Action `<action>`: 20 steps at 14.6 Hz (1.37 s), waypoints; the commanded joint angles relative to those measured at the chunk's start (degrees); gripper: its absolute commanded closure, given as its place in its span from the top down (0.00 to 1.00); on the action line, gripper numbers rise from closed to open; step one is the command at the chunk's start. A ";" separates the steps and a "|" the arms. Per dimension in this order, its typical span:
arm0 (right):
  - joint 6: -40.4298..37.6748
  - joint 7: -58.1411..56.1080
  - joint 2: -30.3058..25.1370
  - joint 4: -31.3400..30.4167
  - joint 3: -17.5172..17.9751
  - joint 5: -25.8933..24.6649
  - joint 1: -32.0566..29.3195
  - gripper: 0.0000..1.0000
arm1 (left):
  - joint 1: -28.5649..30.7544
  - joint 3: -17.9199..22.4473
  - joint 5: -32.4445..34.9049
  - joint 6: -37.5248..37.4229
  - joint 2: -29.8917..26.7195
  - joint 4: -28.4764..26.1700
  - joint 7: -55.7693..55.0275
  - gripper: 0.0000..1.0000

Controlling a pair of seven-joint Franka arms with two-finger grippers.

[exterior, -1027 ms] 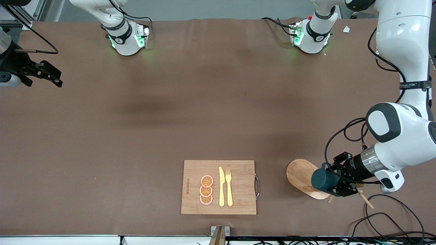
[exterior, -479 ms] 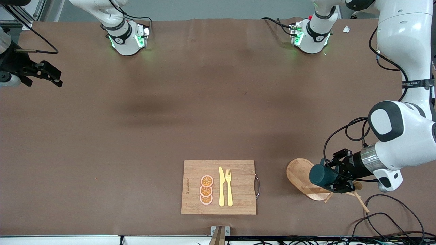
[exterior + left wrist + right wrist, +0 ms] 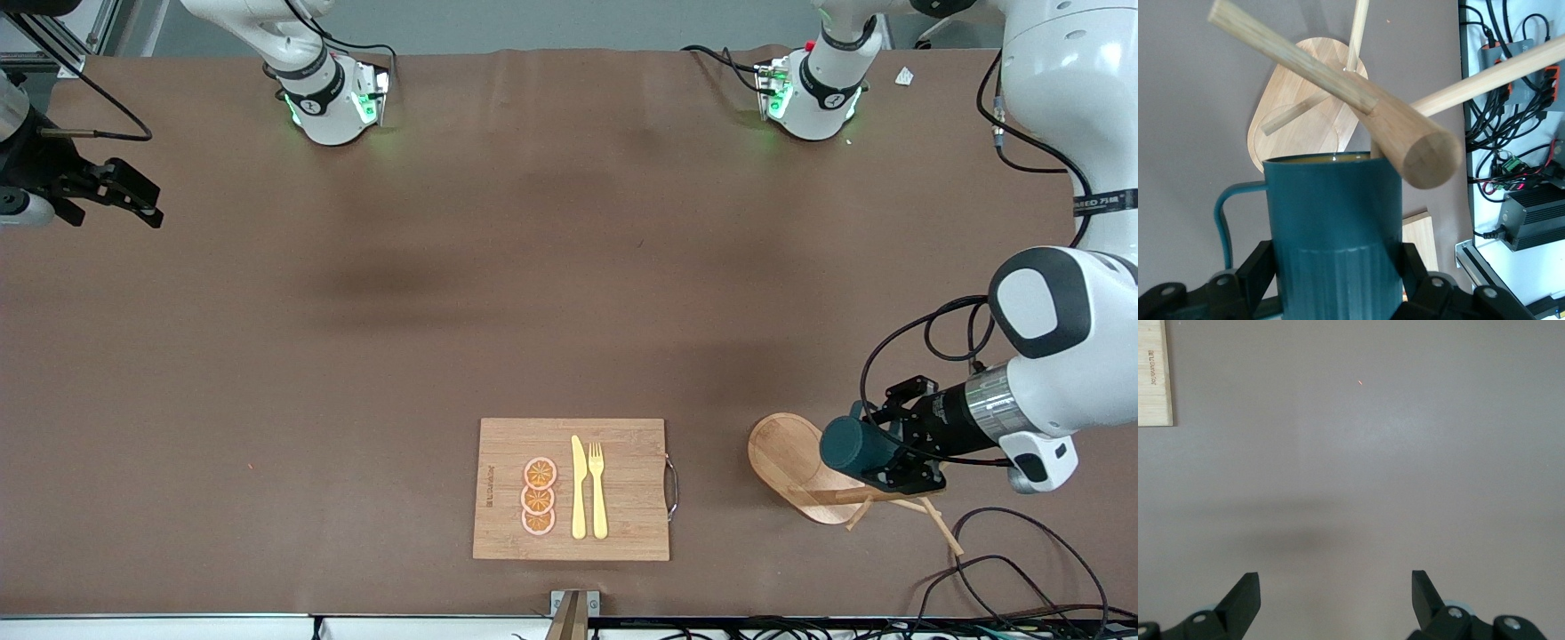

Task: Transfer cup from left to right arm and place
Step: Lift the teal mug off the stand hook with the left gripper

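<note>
Gripped the cup [image 3: 855, 447] in left gripper [image 3: 893, 458] beside wooden mug tree [image 3: 1405, 137]; right gripper [image 3: 1335, 600] waited, fingers spread.

The cup [image 3: 1333, 233] perhaps hides the left gripper's [image 3: 1338, 280] fingertips; its base is cropped.

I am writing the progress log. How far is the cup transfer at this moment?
Done: the left gripper is shut on the cup, held over the wooden mug stand. In hand: carrying it. Left: the handover and the placing; the right gripper waits open at its end of the table.
</note>
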 commanded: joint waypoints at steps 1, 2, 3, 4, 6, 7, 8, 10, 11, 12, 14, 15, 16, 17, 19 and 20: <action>-0.44 -1.19 -0.89 -0.15 0.23 0.91 -0.67 1.00 | -0.33 -0.51 0.14 -1.59 -2.30 0.30 0.39 0.58; -0.44 -1.10 -0.89 -0.15 0.23 0.91 -0.59 1.00 | -0.51 -0.59 0.14 -1.59 -2.65 0.30 0.39 0.58; -0.44 -1.10 -0.89 -0.15 0.32 0.91 -0.59 1.00 | -0.77 -0.59 0.14 -1.59 -3.35 0.30 0.48 0.58; -0.44 -1.10 -0.80 -0.06 0.32 0.91 -0.59 1.00 | -1.04 -0.59 0.22 -1.59 -3.53 0.30 0.82 0.58; -0.53 -1.10 -0.80 0.20 0.32 1.00 -0.59 1.00 | -1.13 -1.64 1.18 -1.59 -4.40 0.30 1.44 0.58; -0.53 -1.10 -0.80 0.12 0.23 1.00 -0.59 1.00 | -1.13 -2.61 2.15 -1.59 -4.50 0.30 1.53 0.58; -0.53 -1.10 -0.80 0.11 0.23 1.00 -0.67 1.00 | -1.13 -3.75 3.29 -1.59 -4.58 0.30 1.53 0.58; -0.53 -1.10 -0.80 0.20 0.23 1.00 -0.59 1.00 | -1.39 -6.20 5.92 -1.50 -4.50 0.30 1.62 0.58; -0.53 -1.10 -0.80 0.20 0.23 0.91 -0.59 1.00 | -2.35 -6.74 7.59 -1.32 -4.41 0.30 1.79 0.58; -0.53 -1.10 -0.80 0.12 0.23 1.00 -0.59 1.00 | -4.10 -6.66 9.43 -1.15 -4.41 0.30 1.97 0.58; -0.53 -1.10 -0.80 0.20 0.23 0.91 -0.59 1.00 | -7.62 -6.66 13.30 -0.88 -4.06 0.30 1.88 0.58; -0.53 -1.10 -0.80 0.20 0.23 0.91 -0.59 1.00 | -9.46 -6.57 15.15 -0.88 -3.97 0.30 1.71 0.58; -0.53 -1.10 -0.80 0.20 0.23 1.00 -0.67 1.00 | -11.04 -6.57 16.90 -0.88 -3.88 0.21 1.71 0.58; -0.53 -1.19 -0.80 0.12 0.23 1.00 -0.76 1.00 | -13.06 -6.57 19.18 -0.88 -3.79 0.13 1.45 0.58; -0.53 -1.28 -0.80 0.11 0.23 1.00 -0.76 1.00 | -16.84 -6.31 23.58 -0.88 -2.92 0.12 1.44 0.58; -0.53 -1.28 -0.80 0.11 0.23 1.00 -0.68 1.00 | -19.04 -6.13 26.04 -0.88 -2.39 0.12 1.27 0.58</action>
